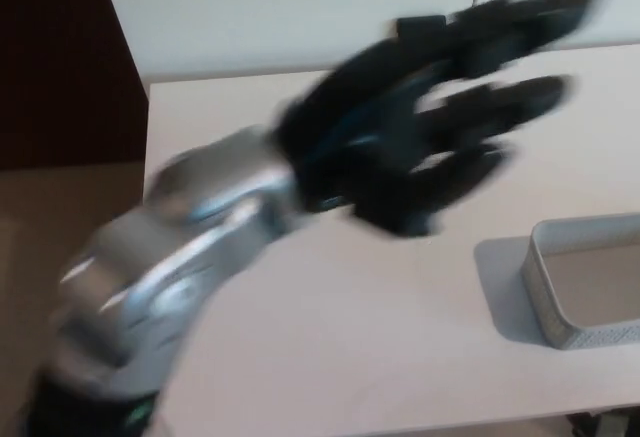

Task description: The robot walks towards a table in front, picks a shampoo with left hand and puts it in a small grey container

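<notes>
Across most of the view lies the white counter (pixel 380 357), running back to a pale wall. Over it the silver left arm reaches in from the lower left, ending in the black left hand (pixel 400 137), heavily blurred. Its fingers (pixel 520 97) are spread wide apart and hold nothing. A bit of the right hand shows at the bottom right edge.

At the right edge the grey container (pixel 545 297) sits on the counter, empty in the part that shows, well apart from the hand.

The shampoo itself cannot be made out. A small dark block (pixel 420 25) peeks above the hand at the counter's far edge; it may be the bottle's cap, but I cannot tell.

A shampoo bottle is probably light, stiff plastic with a smooth, slippery skin. It is best taken around the middle of the body, thumb opposite the two fingers, not by the cap.
</notes>
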You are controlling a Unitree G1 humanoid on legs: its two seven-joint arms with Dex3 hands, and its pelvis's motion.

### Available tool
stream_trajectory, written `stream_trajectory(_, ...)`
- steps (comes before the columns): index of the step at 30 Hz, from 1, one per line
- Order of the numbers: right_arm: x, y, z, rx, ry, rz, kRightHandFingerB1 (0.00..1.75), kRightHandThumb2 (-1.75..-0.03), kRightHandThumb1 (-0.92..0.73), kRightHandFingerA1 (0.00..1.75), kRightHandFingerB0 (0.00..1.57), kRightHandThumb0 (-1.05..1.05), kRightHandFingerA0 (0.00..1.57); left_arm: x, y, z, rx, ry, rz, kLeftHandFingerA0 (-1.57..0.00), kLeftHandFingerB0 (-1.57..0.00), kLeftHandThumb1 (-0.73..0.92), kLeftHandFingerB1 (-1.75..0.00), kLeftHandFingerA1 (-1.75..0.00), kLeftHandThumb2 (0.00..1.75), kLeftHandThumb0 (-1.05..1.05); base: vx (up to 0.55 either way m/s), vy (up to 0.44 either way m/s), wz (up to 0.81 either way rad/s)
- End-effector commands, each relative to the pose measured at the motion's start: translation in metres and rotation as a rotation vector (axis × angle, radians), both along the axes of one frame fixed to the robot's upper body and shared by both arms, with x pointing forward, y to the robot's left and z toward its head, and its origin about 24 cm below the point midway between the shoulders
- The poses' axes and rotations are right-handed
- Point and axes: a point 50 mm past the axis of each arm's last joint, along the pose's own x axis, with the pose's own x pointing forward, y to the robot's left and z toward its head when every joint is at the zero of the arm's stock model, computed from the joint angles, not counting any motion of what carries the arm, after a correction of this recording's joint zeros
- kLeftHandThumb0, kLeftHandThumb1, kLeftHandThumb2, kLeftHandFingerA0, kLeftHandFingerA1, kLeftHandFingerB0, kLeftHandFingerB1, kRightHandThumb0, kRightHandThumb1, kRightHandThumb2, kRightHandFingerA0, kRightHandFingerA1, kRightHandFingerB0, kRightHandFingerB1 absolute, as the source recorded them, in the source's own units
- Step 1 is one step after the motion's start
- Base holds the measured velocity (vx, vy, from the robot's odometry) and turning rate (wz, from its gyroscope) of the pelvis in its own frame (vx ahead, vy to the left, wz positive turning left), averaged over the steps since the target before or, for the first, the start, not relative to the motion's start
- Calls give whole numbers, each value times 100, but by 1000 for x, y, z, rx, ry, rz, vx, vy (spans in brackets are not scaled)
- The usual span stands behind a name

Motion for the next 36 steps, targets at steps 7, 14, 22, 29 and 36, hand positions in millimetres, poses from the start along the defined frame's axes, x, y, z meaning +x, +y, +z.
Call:
stream_trajectory(7, -44, -36, -11, -35, 105, -120, 43, -61, -73, 50, 51, -26, 62, -166, 156, -49, 110, 77, 2, -22, -13, 54, -36, -41, 92, -95, 0, 0, 0)
stream_trajectory(14, -62, -41, -19, -49, 158, -161, 42, -61, -71, 49, 52, -25, 62, -204, 218, -71, -129, 339, 90, -33, -29, 62, -30, -36, 60, -97, 0, 0, 0)
stream_trajectory(22, -81, -45, -24, -57, 201, -189, 41, -61, -72, 48, 48, -26, 61, -228, 282, -108, 19, 571, 164, -39, -33, 50, -33, -41, 60, -79, 0, 0, 0)
stream_trajectory(29, -99, -47, -30, -61, 238, -211, 41, -61, -71, 48, 49, -24, 62, -250, 330, -143, -55, 836, 390, -57, -52, 48, -37, -43, 56, -67, 0, 0, 0)
stream_trajectory(36, -101, -51, -29, -60, 243, -215, 41, -61, -72, 48, 50, -25, 63, -270, 363, -170, 269, 1112, 676, -63, -61, 37, -53, -56, 78, -58, 0, 0, 0)
